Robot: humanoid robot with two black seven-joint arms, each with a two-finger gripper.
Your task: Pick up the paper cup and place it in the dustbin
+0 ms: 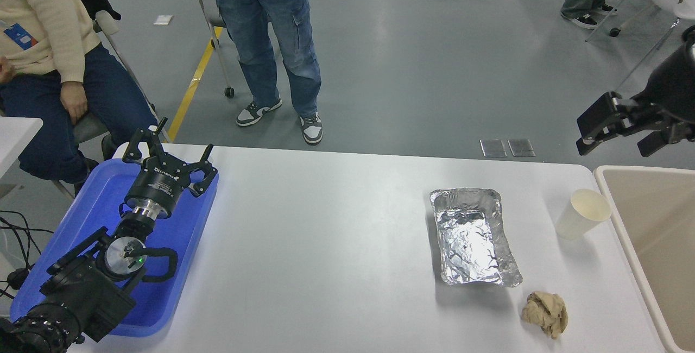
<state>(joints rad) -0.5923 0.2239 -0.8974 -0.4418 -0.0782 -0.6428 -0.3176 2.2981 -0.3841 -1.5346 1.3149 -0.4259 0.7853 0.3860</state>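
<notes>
Black right claw (624,139) hangs open and empty above the table's (336,222) far-right corner — beyond the paper cup (582,215).

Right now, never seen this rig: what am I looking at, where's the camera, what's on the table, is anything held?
One picture, taken from a camera high on the robot, looking forward and down over a white table. The black arms are the robot's own. The left gripper is open, parked over a blue tray. The right gripper hangs open in the air at the right edge, holding nothing. On the table: a foil tray, a crumpled tan paper wad and an upright paper cup. A beige dustbin stands beside the cup. People wait beyond the table.
</notes>
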